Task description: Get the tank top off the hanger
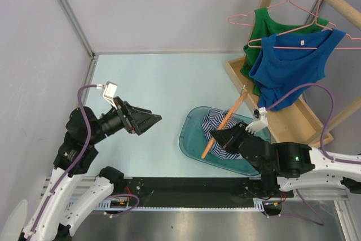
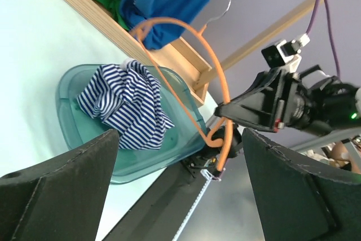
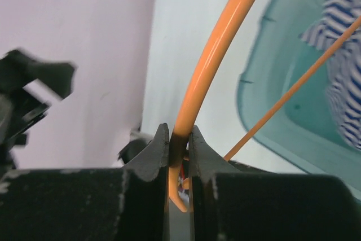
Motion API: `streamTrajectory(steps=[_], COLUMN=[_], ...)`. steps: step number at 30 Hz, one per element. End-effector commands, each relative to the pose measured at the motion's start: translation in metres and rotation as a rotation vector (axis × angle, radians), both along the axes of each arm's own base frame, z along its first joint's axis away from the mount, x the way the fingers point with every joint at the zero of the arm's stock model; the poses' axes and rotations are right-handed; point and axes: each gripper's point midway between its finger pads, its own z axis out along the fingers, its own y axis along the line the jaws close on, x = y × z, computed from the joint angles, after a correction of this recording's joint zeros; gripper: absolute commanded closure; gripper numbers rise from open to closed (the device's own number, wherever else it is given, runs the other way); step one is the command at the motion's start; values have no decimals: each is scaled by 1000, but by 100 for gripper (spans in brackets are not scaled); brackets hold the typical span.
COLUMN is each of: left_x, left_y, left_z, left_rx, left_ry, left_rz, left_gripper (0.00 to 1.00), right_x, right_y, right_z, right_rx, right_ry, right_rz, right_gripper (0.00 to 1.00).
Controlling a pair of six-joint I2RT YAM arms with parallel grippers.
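Down in teal tray (image 1: pixel 189 142), striped tank top (image 1: pixel 213 120) bunched, free of orange hanger (image 1: pixel 230 115). Grips hanger wire with right gripper (image 1: pixel 219 137), jaws pinched tight. Hovers left gripper (image 1: pixel 153 119) left of tray, jaws wide apart, empty.

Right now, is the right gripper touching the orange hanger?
Touching. The right wrist view shows the right gripper with its jaws pinched onto the wire of the orange hanger, with no gap on either side.

Three hangers (image 1: pixel 228 118); three tank tops (image 1: pixel 293 66)
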Motion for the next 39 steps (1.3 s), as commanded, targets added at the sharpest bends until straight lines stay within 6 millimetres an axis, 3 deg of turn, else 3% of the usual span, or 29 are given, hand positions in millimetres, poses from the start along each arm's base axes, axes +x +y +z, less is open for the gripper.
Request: streamTrajectory(steps=[1,5,6,8,9,10,13,14,17,21,24,31,39], left_x=[2,4,5,4,4,4,2,1,2,2,2,0,-3], left_y=[7,8,8,7,6,6,6,6,7,4,3,0,1], left_z=[17,17,16,16,16,15,16,15,10,8,11,14,11], left_rx=[31,34,34,29,29,30,28,28,33,29,22,3,-2], left_ry=[-79,-79,-77,-73,-72,-70,-69,-71,-58,-44,-43,-30,-22], left_rz=[33,45,47,43,38,33,30,30,35,21,16,-3,-4], left_gripper=[5,5,6,6,6,6,6,6,6,6,7,7,7], right_x=[35,56,71,86,101,107,118,119,122,122,122,127,125], right_y=[-39,-45,-56,-56,-72,-67,-86,-90,-105,-131,-150,-183,-223], right_z=[-10,2,3,9,11,20,39,55,74,126,153,193,209], right_rx=[-24,-94,-155,-177,-238,-207,-235,-227,-292,-275,-297,-320,-343], right_ry=[0,-28,-41,-32,-52,-61,-104,-126,-174,-255,-294,-351,-349], right_rz=[-334,-432,-477,-480,-515,-488,-511,-524,-573,-667,-736,-858,-979], right_gripper=[100,100,100,100,100,100,100,100,100,100,100,100,100])
